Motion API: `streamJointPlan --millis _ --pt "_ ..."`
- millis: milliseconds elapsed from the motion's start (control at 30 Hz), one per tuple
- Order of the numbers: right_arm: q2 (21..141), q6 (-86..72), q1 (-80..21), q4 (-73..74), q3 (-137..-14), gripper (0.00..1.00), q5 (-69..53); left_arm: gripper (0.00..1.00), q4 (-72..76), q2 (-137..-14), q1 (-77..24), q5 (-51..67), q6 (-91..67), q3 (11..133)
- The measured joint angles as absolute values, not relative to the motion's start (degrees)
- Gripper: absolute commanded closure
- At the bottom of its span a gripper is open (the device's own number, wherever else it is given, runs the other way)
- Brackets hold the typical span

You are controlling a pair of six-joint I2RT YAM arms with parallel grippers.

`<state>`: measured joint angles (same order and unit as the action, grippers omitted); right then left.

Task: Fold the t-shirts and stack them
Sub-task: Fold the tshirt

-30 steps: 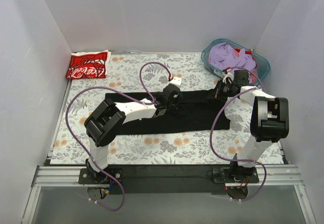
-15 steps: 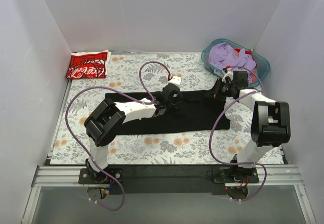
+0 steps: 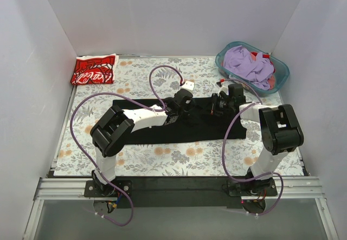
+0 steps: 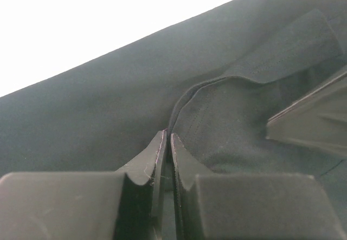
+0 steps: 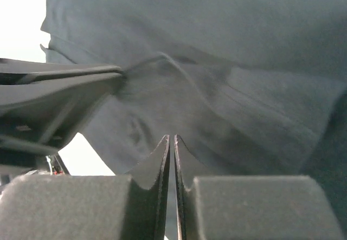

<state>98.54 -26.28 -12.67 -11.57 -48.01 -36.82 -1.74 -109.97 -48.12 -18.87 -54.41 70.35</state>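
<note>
Floral-print surface [image 3: 179, 159], white walls on three sides. Teal basket [image 3: 219, 64] at far right corner, holding crumpled lilac cloth [image 3: 241, 61]. Black rail [image 3: 179, 186] along near edge.

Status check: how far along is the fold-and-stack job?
Done: the red t-shirt lies folded at the far left corner. In hand: the black t-shirt is a long, partly folded strip; the left gripper pinches a ridge of it, and the right gripper is shut just over it. To do: finish folding and stack it on the red one; purple clothes sit in the basket.
</note>
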Motion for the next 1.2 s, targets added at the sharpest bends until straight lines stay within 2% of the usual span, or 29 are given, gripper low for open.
streamJointPlan --millis 367,600,800,1000,1200 --pt "105.4 -30.5 -12.0 -18.0 -44.7 0.9 -37.9 1.0 -0.9 -108.2 -48.1 -13.9 -53.4 68.9" --pt "105.7 -32.0 -11.6 -19.1 -44.4 0.88 -38.1 1.0 2.6 -102.6 -49.3 -6.9 -50.1 65.6" --pt "105.7 -32.6 -11.6 -19.5 -44.3 0.87 -38.1 1.0 4.3 -102.5 -51.4 -2.5 -47.7 64.9" --pt "105.7 -32.8 -11.6 -19.5 -44.3 0.86 -38.2 1.0 4.2 -103.8 -52.4 -1.7 -46.6 64.9" --pt "104.6 -32.8 -11.6 -19.3 -44.0 0.86 -38.1 1.0 2.3 -106.1 -52.7 -6.6 -47.3 65.6"
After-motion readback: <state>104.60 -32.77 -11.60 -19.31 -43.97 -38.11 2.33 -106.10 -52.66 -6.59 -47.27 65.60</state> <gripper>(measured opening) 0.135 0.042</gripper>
